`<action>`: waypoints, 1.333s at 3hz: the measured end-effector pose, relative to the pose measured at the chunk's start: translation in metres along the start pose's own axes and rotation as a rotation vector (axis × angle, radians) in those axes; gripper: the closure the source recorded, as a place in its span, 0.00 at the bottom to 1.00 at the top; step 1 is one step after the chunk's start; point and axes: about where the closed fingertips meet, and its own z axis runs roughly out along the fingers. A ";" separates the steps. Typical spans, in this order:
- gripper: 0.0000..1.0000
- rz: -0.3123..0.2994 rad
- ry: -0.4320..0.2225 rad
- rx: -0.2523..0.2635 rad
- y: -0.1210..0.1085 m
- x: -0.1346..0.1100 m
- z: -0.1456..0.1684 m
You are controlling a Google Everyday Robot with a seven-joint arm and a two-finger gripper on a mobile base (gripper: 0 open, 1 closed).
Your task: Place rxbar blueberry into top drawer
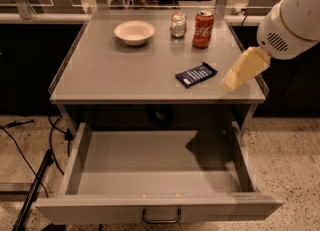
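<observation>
In the camera view, the gripper (234, 78) was seen low over the right front corner of the table (125, 70); whether it was spread or closed could not be told. The rxbar blueberry (196, 75) was laid flat on the tabletop just left of the gripper, apart from it. The top drawer (160, 209) was seen open below the gripper. A red soda can (203, 29) and a bowl (134, 31) were set farther back and left of it.

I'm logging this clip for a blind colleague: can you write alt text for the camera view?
The gripper hovers at the right front edge of the table, just right of the rxbar blueberry lying on top; the top drawer below is pulled open. A white bowl, a small jar and a red soda can stand at the back.
</observation>
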 end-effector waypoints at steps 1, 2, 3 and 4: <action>0.00 0.047 0.010 0.014 0.002 0.015 0.015; 0.00 0.112 -0.023 0.036 -0.001 0.016 0.032; 0.00 0.199 -0.094 0.050 -0.002 0.005 0.050; 0.00 0.265 -0.174 0.058 -0.004 -0.010 0.059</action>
